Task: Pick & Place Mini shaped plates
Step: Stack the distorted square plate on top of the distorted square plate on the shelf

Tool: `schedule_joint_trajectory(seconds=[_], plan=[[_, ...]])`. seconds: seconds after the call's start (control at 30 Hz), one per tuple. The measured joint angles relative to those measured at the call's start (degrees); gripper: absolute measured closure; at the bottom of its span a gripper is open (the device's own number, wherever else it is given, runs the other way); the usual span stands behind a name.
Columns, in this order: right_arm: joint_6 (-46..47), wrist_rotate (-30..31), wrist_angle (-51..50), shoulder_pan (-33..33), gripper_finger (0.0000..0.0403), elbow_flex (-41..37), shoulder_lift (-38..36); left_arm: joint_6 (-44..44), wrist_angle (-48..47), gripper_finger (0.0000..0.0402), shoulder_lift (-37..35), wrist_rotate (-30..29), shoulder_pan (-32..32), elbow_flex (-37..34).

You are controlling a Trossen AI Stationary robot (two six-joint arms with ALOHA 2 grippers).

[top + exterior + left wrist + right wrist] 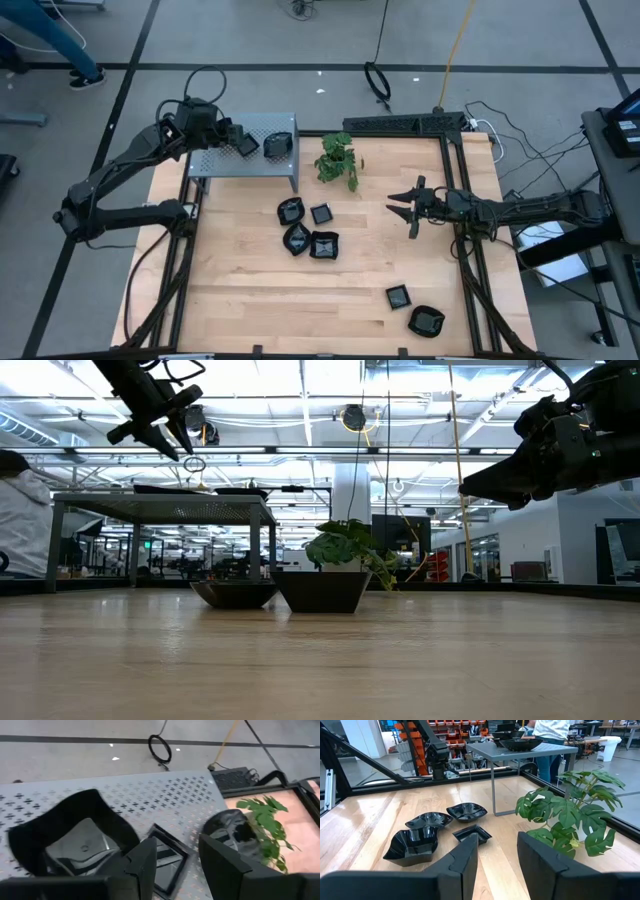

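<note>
Three glossy black mini plates lie on top of the grey perforated box [150, 795]: a large wavy one [65, 835], a small square one [167, 857] and a roundish one [230, 827]. My left gripper [177, 845] hovers open above the box, over the square plate, and stands well clear of the top in the low view [165, 435]. Four plates [307, 228] rest in a cluster at the table's middle and two more [412, 310] sit near the near right corner. My right gripper [412, 205] waits open above the table's right side, pointing at the cluster [427, 820].
A small green plant [338, 160] stands by the box's right end, between the box and my right gripper. The box [225, 160] stands on legs at the far left corner. Bare wood lies along the near left [230, 300]. A person's legs [70, 50] show beyond the table.
</note>
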Motion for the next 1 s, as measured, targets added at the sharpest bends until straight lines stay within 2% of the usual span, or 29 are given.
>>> schedule_joint_trajectory(seconds=[0.3,0.6,1.0], plan=[[0.00,0.00,0.00,0.00,0.0275,-0.02,0.00,-2.43,3.83,0.0252,0.50,-0.57,-7.71,0.00],[0.00,0.02,0.00,0.00,0.0275,0.00,-0.02,-2.23,13.91,0.0252,6.50,-4.30,-18.36,0.00],[0.00,0.01,0.00,0.00,0.0275,0.00,0.00,7.06,32.00,0.0252,16.67,-5.60,-30.20,0.00]])
